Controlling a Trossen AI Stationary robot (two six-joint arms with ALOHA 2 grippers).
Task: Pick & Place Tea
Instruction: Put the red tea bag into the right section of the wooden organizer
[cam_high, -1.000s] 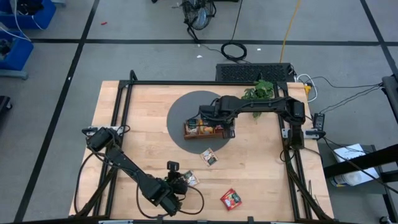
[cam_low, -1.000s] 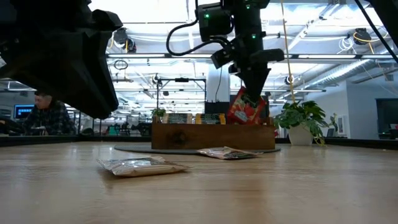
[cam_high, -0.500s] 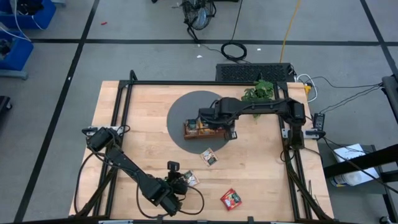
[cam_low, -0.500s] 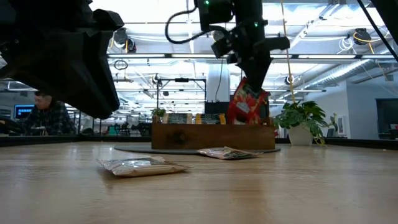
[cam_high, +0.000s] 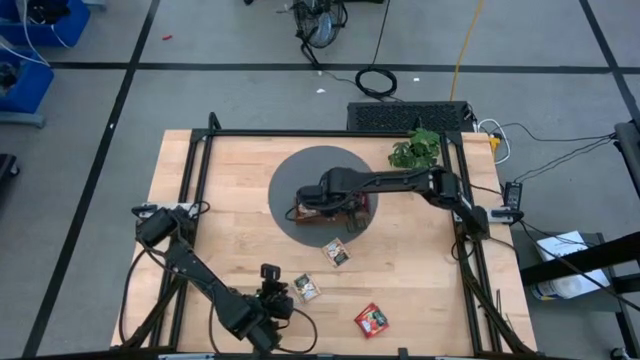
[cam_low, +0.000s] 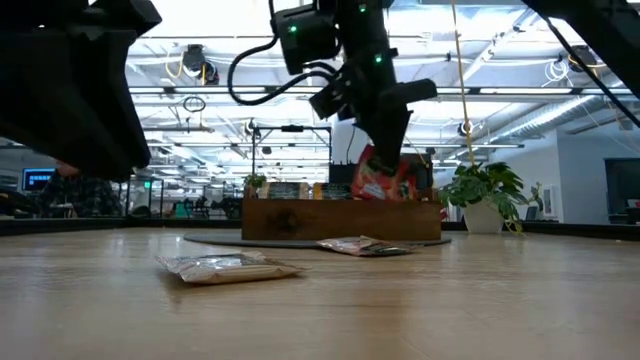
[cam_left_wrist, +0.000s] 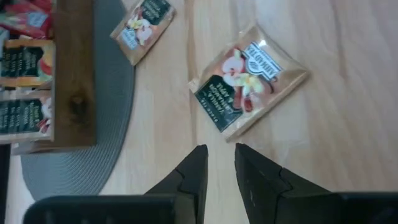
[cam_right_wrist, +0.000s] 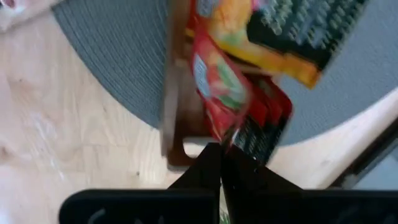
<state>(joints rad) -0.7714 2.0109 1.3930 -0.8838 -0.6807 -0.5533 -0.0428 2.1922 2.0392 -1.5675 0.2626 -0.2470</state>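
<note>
Since a second ago, our right hand (cam_low: 383, 158) has swung leftward and lowered its pinched red sachet (cam_low: 378, 180) into the wooden tray (cam_low: 340, 220) at frame centre, held upright so it slots among those filed there. Our left hand (cam_left_wrist: 221, 165), fingers narrowly parted and empty, hovers beside a loose sachet (cam_left_wrist: 247, 78) on the worktop (cam_high: 420, 270), presumably lining up the next pick.

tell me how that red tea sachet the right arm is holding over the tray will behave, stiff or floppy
Probably floppy: the red tea sachet, pinched by its top edge in the right gripper, looks bent in the right wrist view. Likely light, since thin jaws carry it. It may catch on the wooden tray wall or on packets already inside and fold rather than slide in.
</note>
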